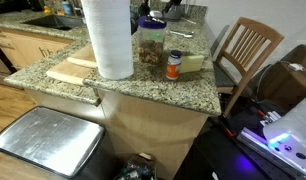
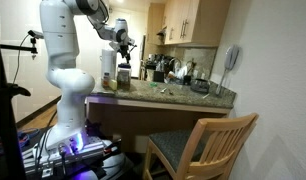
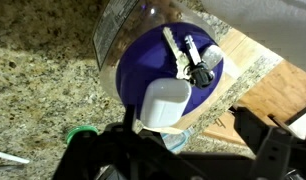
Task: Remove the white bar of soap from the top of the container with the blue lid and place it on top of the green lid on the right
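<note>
In the wrist view the white bar of soap (image 3: 165,103) lies on the near edge of the dark blue lid (image 3: 153,55) of the clear jar. A small black and white item (image 3: 196,62) lies on the lid too. My gripper (image 3: 183,150) is open. Its dark fingers stand wide apart just above and on either side of the soap, not touching it. A green lid (image 3: 81,135) shows on the granite counter beside the jar. In both exterior views the gripper (image 2: 121,40) hovers over the jar (image 1: 151,48) (image 2: 124,75).
A tall paper-towel roll (image 1: 108,38) stands close beside the jar on the granite counter. A small orange bottle (image 1: 174,66) stands on the jar's other side. A wooden chair (image 1: 248,50) is by the counter's end. More clutter sits at the back of the counter (image 2: 168,70).
</note>
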Available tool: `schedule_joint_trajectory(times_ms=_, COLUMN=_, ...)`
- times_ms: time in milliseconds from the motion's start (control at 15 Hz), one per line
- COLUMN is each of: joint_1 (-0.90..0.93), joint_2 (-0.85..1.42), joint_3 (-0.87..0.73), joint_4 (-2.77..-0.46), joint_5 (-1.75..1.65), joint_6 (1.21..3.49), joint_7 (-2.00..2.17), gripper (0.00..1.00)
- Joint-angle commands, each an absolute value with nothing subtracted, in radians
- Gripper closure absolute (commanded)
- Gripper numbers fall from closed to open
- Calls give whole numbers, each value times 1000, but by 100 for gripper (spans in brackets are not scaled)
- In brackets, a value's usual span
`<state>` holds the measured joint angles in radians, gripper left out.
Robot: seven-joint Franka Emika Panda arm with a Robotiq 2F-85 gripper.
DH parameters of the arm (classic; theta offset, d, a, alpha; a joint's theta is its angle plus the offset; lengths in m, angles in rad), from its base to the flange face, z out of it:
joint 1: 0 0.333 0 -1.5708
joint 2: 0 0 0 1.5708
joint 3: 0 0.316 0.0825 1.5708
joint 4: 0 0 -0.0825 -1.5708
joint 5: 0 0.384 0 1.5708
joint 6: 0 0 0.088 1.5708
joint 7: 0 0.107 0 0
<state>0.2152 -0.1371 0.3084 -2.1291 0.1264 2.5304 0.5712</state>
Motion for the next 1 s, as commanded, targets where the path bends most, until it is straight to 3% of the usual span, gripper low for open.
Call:
schedule_joint_trajectory(times_ms=0, joint_1=218, joint_2=-127, joint_3=303, joint_4=-2126, joint_5=128, joint_6=2513, joint_7=566, gripper=0)
schedule_joint_trajectory(times_ms=533, joint_1=216, joint_2=-90, joint_3=305, joint_4=-2136, joint_5=79, joint_6=2546, joint_7=587, gripper=0)
schedule_joint_trajectory(times_ms=600, joint_1=215, joint_2=-93, joint_3=305, joint_4=-2136, joint_5=66, joint_6=2548, joint_7=592, gripper=25)
schedule_joint_trajectory(times_ms=667, joint_1=217, joint_2=-96, joint_3=305, joint_4=-2137, joint_5=65, joint_6=2547, joint_7=590, gripper=26)
schedule_joint_trajectory(times_ms=933, joint_1=217, joint_2=-105, joint_3=303, joint_4=-2139, joint_5=45, joint_6=2542, joint_7=589, gripper=54)
